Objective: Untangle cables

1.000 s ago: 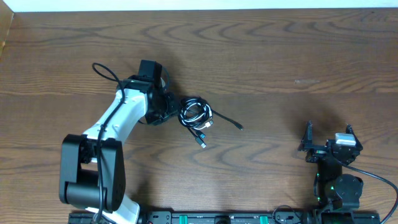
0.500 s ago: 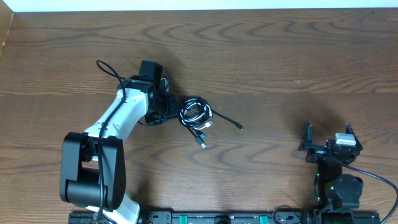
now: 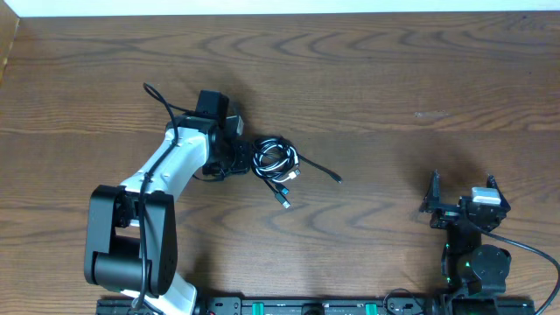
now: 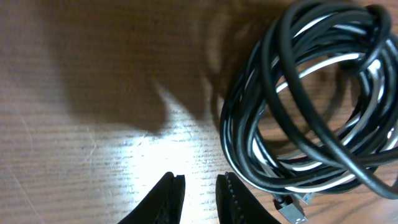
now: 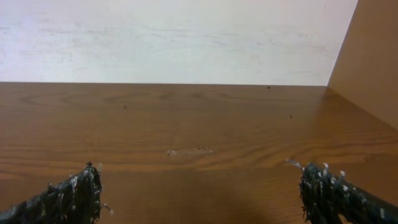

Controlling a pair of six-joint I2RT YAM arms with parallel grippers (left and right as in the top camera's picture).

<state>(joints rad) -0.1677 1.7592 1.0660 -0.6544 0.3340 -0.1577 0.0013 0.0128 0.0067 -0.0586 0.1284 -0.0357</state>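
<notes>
The cables (image 3: 276,160) lie in one tangled coil of black and white cords at the table's middle left. One black end (image 3: 322,171) trails off to the right, and plug ends (image 3: 284,199) point toward the front. My left gripper (image 3: 243,157) sits low at the coil's left edge. In the left wrist view its fingertips (image 4: 200,186) stand a narrow gap apart over bare wood, and the coil (image 4: 249,163) lies just right of the right finger. A metal plug (image 4: 292,213) shows beside it. My right gripper (image 3: 463,186) (image 5: 202,193) rests wide open and holds nothing, far to the right.
The left arm's thick black cable (image 3: 162,105) loops above its white link. The table's back edge meets a pale wall (image 5: 174,37). A wooden side panel (image 5: 370,56) stands at the right in the right wrist view.
The left gripper's jaws have narrowed, and it has shifted slightly toward the front. The coil and the right arm have not moved.
</notes>
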